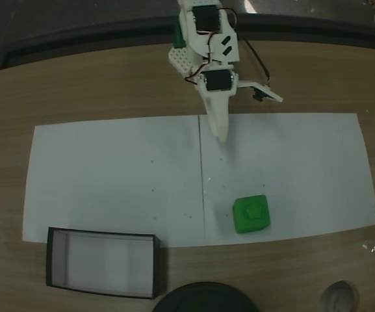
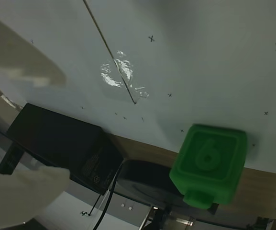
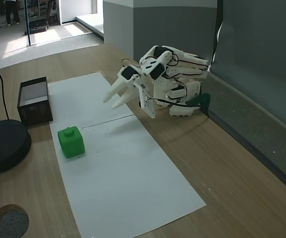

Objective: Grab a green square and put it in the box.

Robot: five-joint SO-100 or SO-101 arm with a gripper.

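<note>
While the gripper (image 3: pixel 112 99) is held parted and empty above the paper (image 1: pixel 109 169), the green square (image 1: pixel 251 214) is seen resting there, well apart from the box (image 1: pixel 103 261). A raised "6" on the cube's face is resolved in the wrist view (image 2: pixel 209 160).

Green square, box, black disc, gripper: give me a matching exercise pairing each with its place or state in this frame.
Things:
1. green square
2. box
3. black disc
4. gripper

Places or states:
A. on bare wood, nothing inside
B. raised above the paper, holding nothing
C. resting on the white paper
D. at the table edge, beside the box

Pairs: 1-C, 2-A, 3-D, 4-B
</note>
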